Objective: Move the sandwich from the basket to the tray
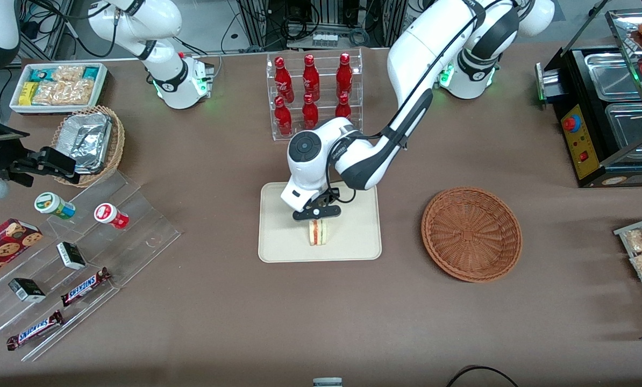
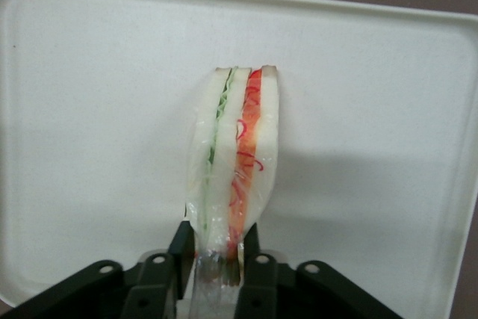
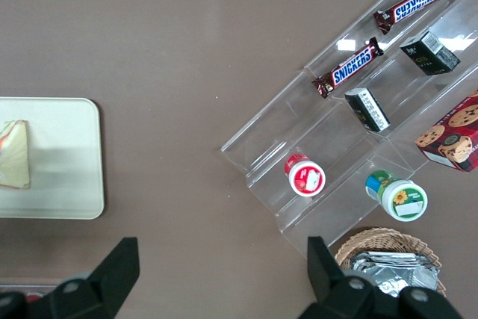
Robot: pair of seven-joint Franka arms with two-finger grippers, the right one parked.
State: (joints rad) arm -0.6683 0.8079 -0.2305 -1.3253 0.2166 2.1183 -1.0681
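1. Front view: the gripper [image 1: 316, 215] hangs over the tray [image 1: 278, 242], pinching the sandwich [image 1: 318, 233] by its upper end. The sandwich stands on edge on the tray, near the tray's middle. Bare tray surface lies on both sides of it. The basket [image 1: 471, 234] sits on the table [image 1: 321, 317] toward the working arm's end, well apart from the tray, with open table between them. A rack of red bottles [image 1: 314, 88] stands farther from the camera than the tray.

2. Left wrist view: the fingers [image 2: 181, 255] press against both bread faces of the sandwich [image 2: 235, 162], which shows green and red-orange filling layers. The tray [image 2: 89, 110] spreads wide around it, its raised rim well away from the sandwich on every visible side.

3. Right wrist view: the sandwich [image 3: 15, 156] lies inside the tray [image 3: 71, 162], away from its rounded corners. A broad strip of bare table [image 3: 172, 72] separates the tray from a clear stepped stand [image 3: 351, 125].
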